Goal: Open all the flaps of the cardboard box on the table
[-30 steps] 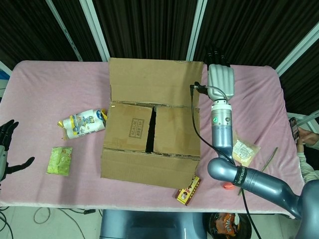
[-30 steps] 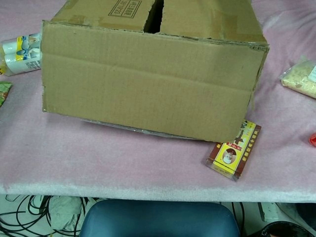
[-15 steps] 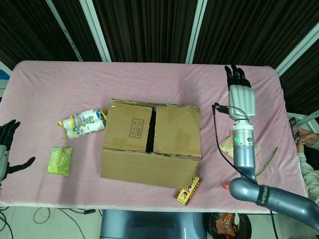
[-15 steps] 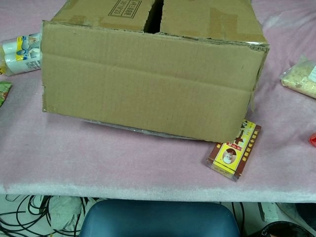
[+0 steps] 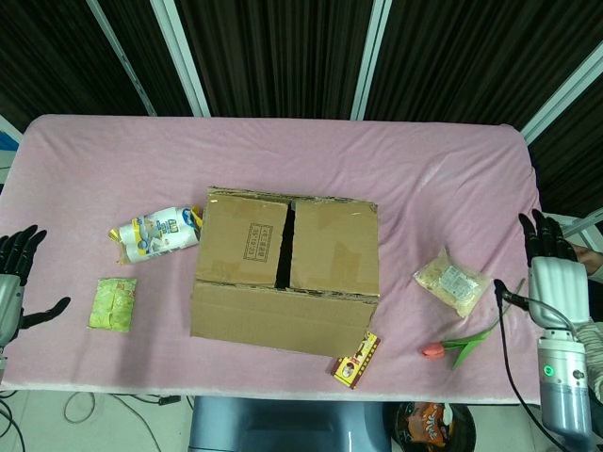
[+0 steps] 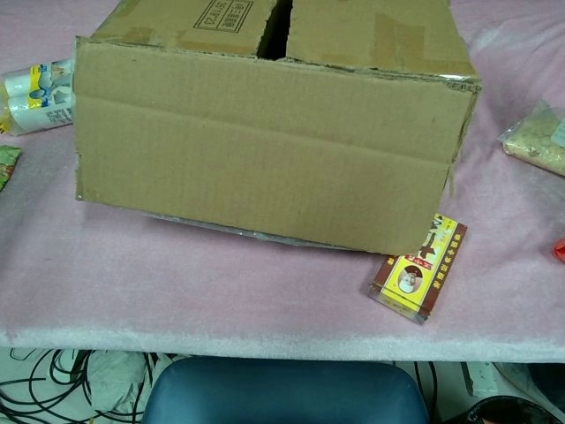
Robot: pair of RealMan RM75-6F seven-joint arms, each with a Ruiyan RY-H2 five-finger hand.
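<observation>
The brown cardboard box (image 5: pixel 287 268) stands mid-table. Its two top flaps (image 5: pixel 334 247) lie flat and closed, with a dark slit between them. A long flap (image 5: pixel 283 320) hangs down over the near side, its crease showing in the chest view across the box (image 6: pixel 265 150). No flap stands up at the back. My left hand (image 5: pixel 14 282) hovers at the far left table edge, fingers spread, holding nothing. My right hand (image 5: pixel 553 268) is off the far right edge, fingers straight and empty, well away from the box. Neither hand appears in the chest view.
A white, yellow and blue pack of paper rolls and a green packet (image 5: pixel 113 303) lie left of the box. A red and yellow small carton (image 5: pixel 356 360) sits at its near right corner. A clear grain packet (image 5: pixel 454 281) and a tulip (image 5: pixel 462 344) lie to the right.
My right hand left the raised back flap and swung right and nearer, past the table's right edge. The back flap dropped out of sight behind the box. My left hand barely moved.
</observation>
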